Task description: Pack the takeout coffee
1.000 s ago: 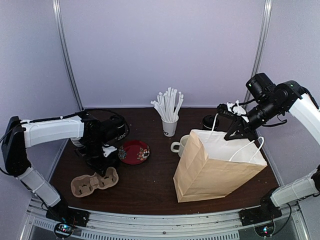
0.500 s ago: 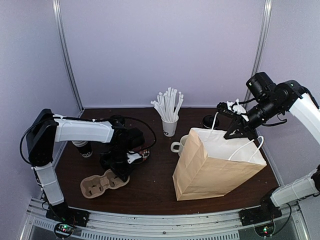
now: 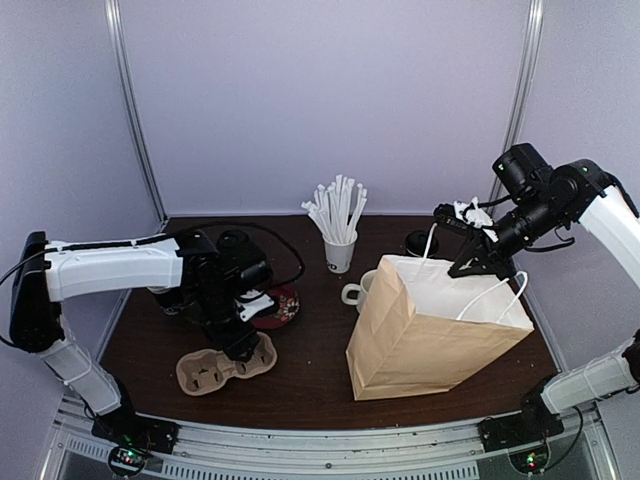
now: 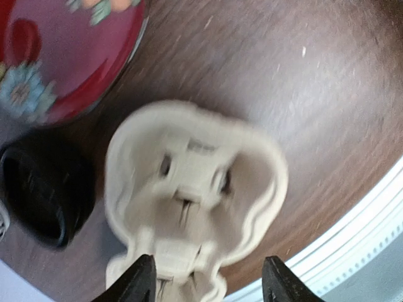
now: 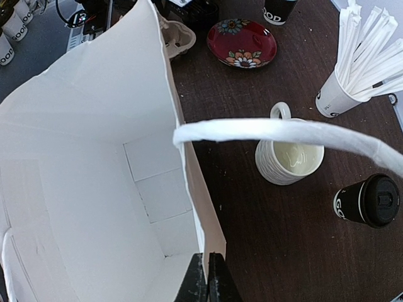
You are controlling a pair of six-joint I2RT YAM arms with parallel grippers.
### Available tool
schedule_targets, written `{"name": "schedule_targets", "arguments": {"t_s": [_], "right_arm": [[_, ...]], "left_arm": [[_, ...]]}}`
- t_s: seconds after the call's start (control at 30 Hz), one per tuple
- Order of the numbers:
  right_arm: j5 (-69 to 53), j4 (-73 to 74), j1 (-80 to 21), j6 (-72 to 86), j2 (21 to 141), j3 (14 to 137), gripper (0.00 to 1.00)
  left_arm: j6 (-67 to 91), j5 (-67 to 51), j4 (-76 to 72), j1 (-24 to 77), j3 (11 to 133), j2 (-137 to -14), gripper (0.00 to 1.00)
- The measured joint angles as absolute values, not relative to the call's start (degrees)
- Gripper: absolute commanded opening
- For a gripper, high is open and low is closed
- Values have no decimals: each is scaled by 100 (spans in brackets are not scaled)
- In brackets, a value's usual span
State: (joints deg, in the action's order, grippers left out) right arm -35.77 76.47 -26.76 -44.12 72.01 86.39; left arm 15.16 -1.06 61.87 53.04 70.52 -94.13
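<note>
The left gripper [image 4: 208,280] hangs over one end of the beige moulded-pulp two-cup carrier [image 4: 195,182], jaws apart, gripping nothing. The carrier lies flat on the dark wooden table [image 4: 327,94], wells empty. The right gripper [image 5: 208,277] is pinched on the rim of the brown paper bag [image 5: 82,126], holding its empty mouth open.

One black-lidded black paper coffee cup [image 5: 368,201] stands beside the cream ribbed mug [image 5: 289,157]. A second cup [image 5: 280,7] stands beyond the red flowered plate [image 5: 242,43].

Judged step: carrier staged, cups unloaded. The next move calls for the left arm to close its gripper on the carrier.
</note>
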Motion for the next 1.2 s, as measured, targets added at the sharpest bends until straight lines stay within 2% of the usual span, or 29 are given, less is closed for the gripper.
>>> {"name": "schedule_targets", "arguments": {"t_s": [0.13, 0.47, 0.73, 1.2], "right_arm": [[-3579, 7647, -2698, -4412, 7201, 8639, 0], [-3577, 7644, -2738, -4390, 7179, 8639, 0], [-3577, 7642, -2742, -4331, 7157, 8639, 0], [-3553, 7640, -2810, -4311, 7234, 8674, 0]], "left_arm": [[1133, 115, 6554, 5271, 6737, -8833, 59], [69, 303, 6735, 4987, 6438, -9172, 54], [-178, 252, 6471, 4987, 6176, -9172, 45], [-259, 130, 6086, 4987, 6051, -9238, 37]]}}
